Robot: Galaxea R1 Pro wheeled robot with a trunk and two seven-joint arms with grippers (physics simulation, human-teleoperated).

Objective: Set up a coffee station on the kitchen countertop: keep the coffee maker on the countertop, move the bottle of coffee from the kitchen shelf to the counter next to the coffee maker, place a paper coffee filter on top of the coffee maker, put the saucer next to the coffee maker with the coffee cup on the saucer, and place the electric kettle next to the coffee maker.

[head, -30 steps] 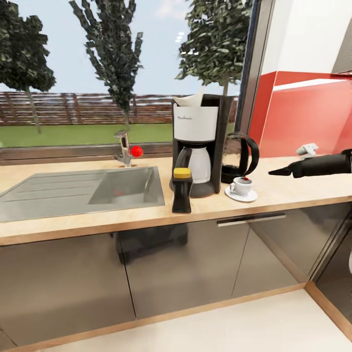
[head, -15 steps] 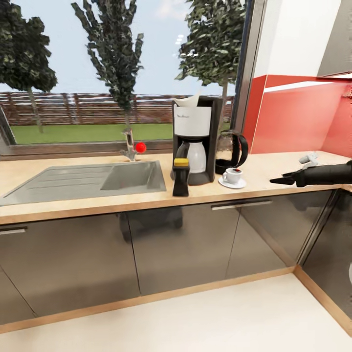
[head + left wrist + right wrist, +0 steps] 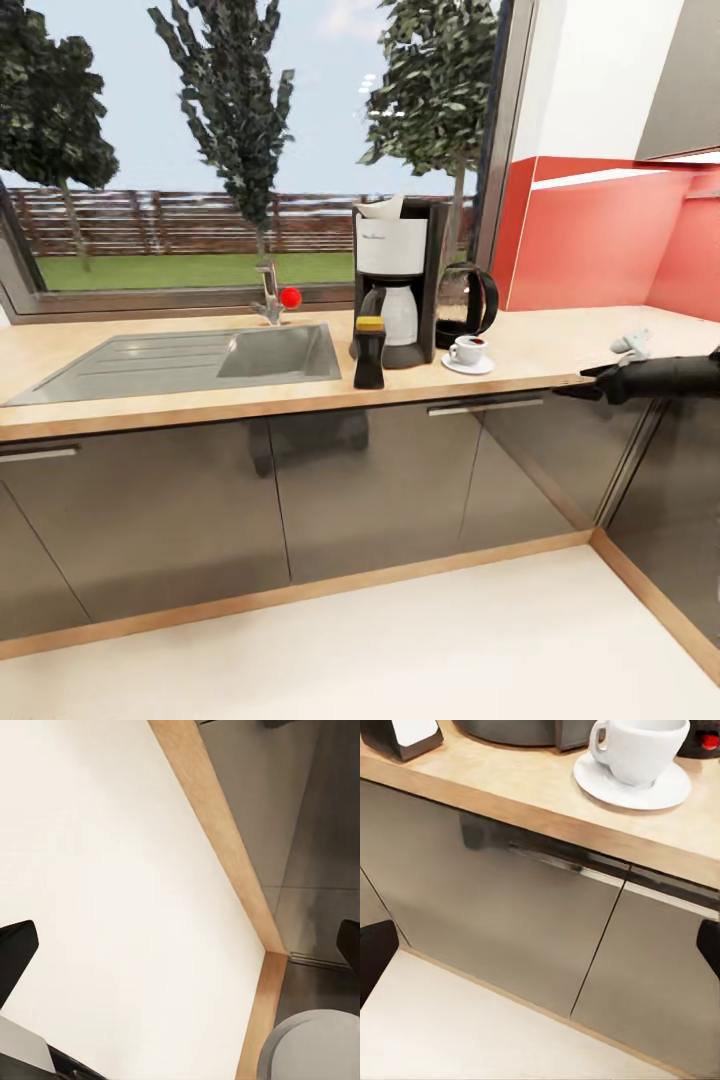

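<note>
The coffee maker (image 3: 395, 280) stands on the kitchen countertop (image 3: 150, 400) with the white paper coffee filter (image 3: 380, 207) on its top. Touching-close at its front left is the bottle of coffee (image 3: 369, 352). The electric kettle (image 3: 465, 305) stands at its right. In front of the kettle the coffee cup (image 3: 467, 350) sits on the saucer (image 3: 470, 366); the right wrist view looks down at the cup (image 3: 641, 750) and saucer (image 3: 660, 791). My right gripper (image 3: 580, 382) hangs open and empty at the counter's front edge, right of the saucer. My left gripper (image 3: 180, 952) is open over the floor.
A steel sink (image 3: 190, 360) with a tap (image 3: 268, 300) bearing a red knob lies left of the coffee maker. A small white part of my right arm shows at far right. Dark grey cabinets (image 3: 380, 480) run below; pale floor (image 3: 400, 650) spreads in front.
The camera has backed away from the counter, so everything looks smaller. My right gripper has dropped from above the counter to its front edge. The coffee things have not moved.
</note>
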